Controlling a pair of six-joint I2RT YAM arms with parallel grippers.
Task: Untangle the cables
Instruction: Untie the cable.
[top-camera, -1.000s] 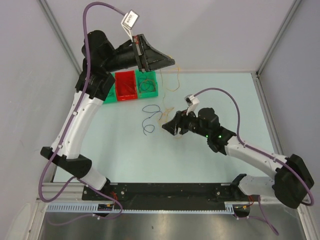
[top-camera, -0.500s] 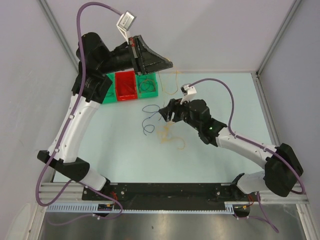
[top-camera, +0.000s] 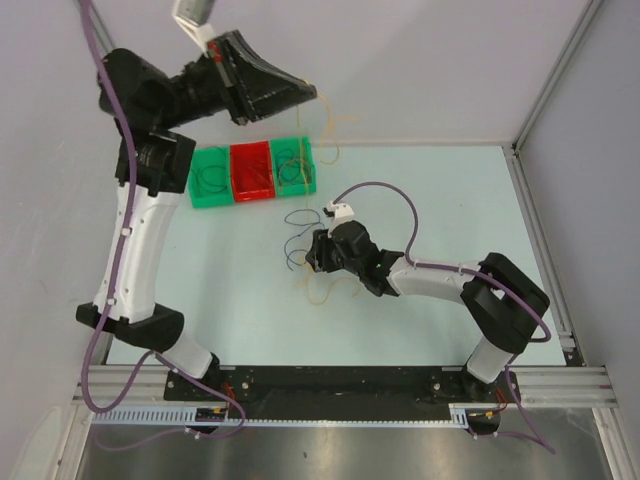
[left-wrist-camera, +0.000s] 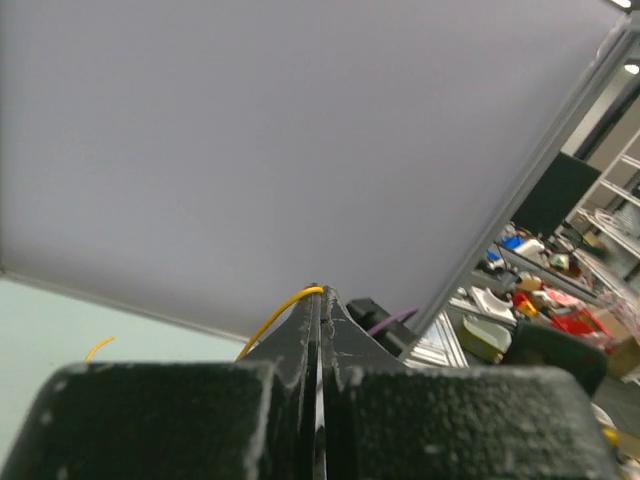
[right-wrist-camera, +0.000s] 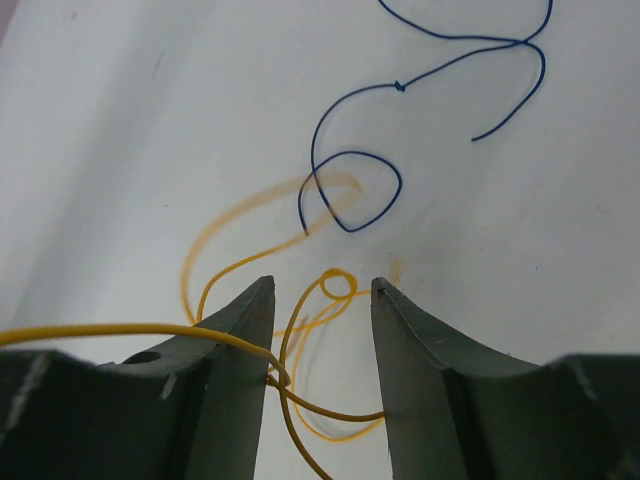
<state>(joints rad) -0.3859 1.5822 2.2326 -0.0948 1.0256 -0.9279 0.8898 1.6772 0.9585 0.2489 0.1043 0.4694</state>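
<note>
cables (right-wrist-camera: 338, 271): left fingers (left-wrist-camera: 300, 345) pinch a yellow one, right fingers (right-wrist-camera: 235, 360) stand apart astride yellow loops; closing there could trap several strands and tighten the tangle.

The pale surface (top-camera: 450, 200) carried three bins (top-camera: 252, 172) side by side at its far left. Blue cables (top-camera: 300, 217) lay near centre, yellow cables (top-camera: 322, 290) just beside.

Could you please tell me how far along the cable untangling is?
Done: a few cables lie in the green bins. In hand: the raised left hand is shut on a yellow cable; the right hand is open around the yellow tangle. Left: freeing that tangle and the blue cable beside it.
</note>
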